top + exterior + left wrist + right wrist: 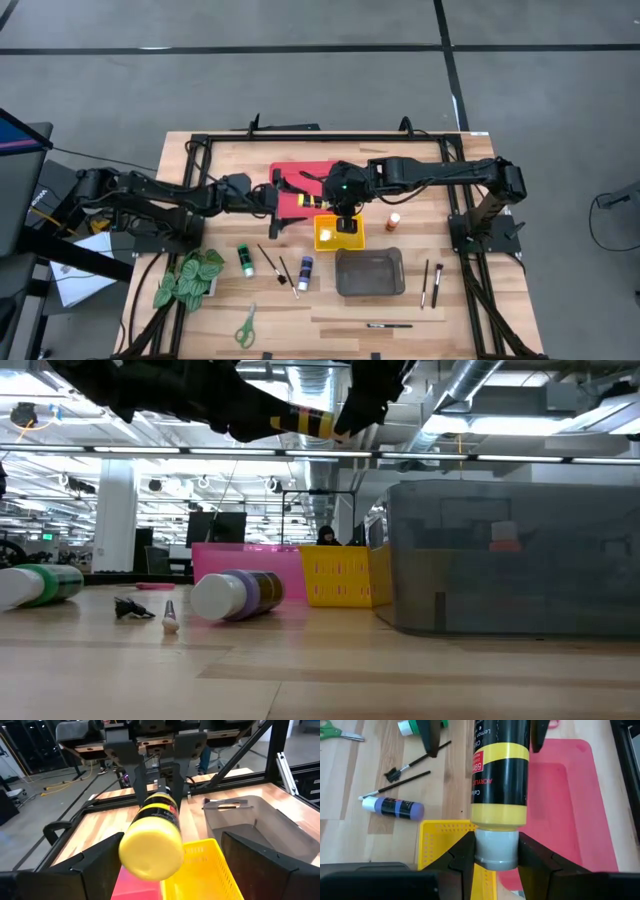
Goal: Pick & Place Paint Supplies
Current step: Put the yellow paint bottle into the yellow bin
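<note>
A yellow paint bottle (320, 203) with a black label band and a grey cap hangs in the air over the red tray (300, 172) and the yellow tray (326, 240). My right gripper (495, 854) is shut on it. My left gripper (175, 870) is open. Its fingers stand on either side of the bottle's yellow bottom end (150, 849) without touching. On the table lie a green bottle (244, 260), a purple bottle (304, 267), two brushes (270, 262) and green scissors (245, 325). My right gripper pinches the yellow bottle's grey cap (495, 840) between its two fingers. It comes from the table's right, slanting down, in line with the bottle's length. The bottle is lifted clear and lies nearly level (302, 422), its bottom end pointing toward my left gripper.
A grey tray (370, 272) stands toward the near edge from the yellow one. An orange-red bottle (393, 222) sits right of the yellow tray. More brushes (431, 283) lie right of the grey tray, one (390, 325) near the front edge. A leafy plant (188, 278) lies at the left.
</note>
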Tool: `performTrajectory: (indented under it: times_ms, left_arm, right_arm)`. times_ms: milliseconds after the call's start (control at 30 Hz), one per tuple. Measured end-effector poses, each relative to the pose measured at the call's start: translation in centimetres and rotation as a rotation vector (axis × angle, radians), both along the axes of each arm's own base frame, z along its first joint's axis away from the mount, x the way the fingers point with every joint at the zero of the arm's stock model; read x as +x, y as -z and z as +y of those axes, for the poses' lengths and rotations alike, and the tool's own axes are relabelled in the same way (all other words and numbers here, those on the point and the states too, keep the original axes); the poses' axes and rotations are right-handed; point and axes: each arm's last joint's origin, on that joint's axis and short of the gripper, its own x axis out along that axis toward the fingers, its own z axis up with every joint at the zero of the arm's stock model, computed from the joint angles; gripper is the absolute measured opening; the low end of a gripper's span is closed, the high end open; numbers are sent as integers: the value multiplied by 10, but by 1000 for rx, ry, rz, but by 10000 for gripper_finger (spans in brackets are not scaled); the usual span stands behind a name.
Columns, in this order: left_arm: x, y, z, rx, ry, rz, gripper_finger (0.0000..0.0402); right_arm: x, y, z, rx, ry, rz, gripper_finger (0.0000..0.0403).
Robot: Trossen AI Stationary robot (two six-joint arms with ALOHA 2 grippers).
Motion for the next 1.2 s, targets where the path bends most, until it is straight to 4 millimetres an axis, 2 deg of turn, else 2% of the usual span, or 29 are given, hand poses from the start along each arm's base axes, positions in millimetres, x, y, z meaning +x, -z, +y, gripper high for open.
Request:
performTrajectory:
  times_ms: [433, 933, 1033, 1100, 1200]
  left_arm:
    - [0, 0, 0, 22, 0, -4, 263]
    - [-1, -1, 7, 29, -48, -5, 132]
    - [-1, -1, 7, 30, -49, -5, 123]
    - [-1, -1, 7, 31, -49, -5, 123]
    - [-1, 1, 7, 35, -56, 12, 127]
  right_arm:
    - [-2, 1, -1, -1, 2, 23, 109]
    - [-2, 1, -4, 1, 12, 24, 109]
    - [-2, 1, -4, -5, 4, 24, 109]
    - [-2, 1, -4, -9, -3, 23, 125]
    - [-1, 1, -5, -37, 11, 17, 187]
